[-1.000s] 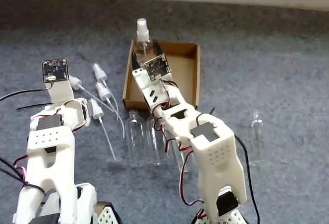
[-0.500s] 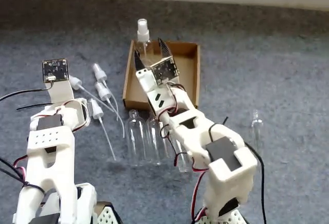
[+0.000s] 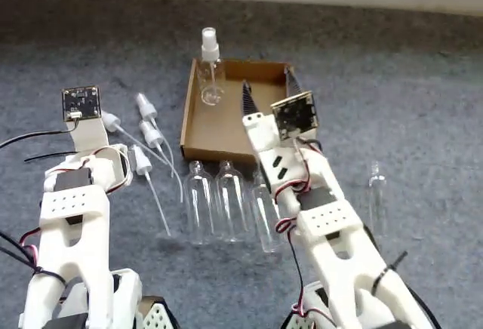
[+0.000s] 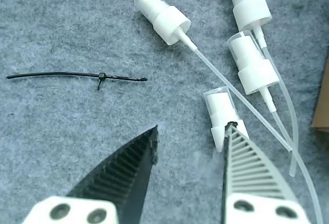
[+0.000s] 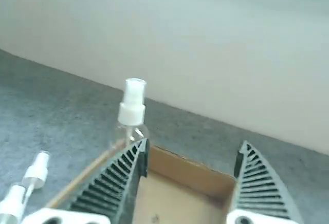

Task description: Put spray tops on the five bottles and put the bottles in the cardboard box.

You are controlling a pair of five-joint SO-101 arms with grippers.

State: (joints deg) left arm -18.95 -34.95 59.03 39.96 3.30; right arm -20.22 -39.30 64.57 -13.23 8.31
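My left jaws hang released over the grey surface (image 4: 61, 131) with nothing between them. The pale jaw's tip lies right at one spray top (image 4: 222, 112), though I cannot tell whether it touches; the dark jaw is well apart from it. Three more spray tops lie just beyond: one (image 4: 163, 12) with its long tube running across towards the pale jaw, and two others (image 4: 249, 5) (image 4: 252, 64) lined up one behind the other, their tubes trailing alongside. A black cable tie (image 4: 77, 75) lies flat on the surface off to the dark jaw's side.

My right jaws are spread wide and empty, raised above the right part of the cardboard box (image 3: 192, 129). Inside the box, at its far left corner, stands the capped bottle (image 3: 210, 72), upright, with a white spray top on it. Three open bottles sit side by side in a row just in front of the box's near wall: one (image 3: 198, 201), the next (image 3: 230, 197), and a third (image 3: 264, 208) closest to my right arm. A fifth bottle (image 3: 376, 193), also uncapped, lies well apart on the right.
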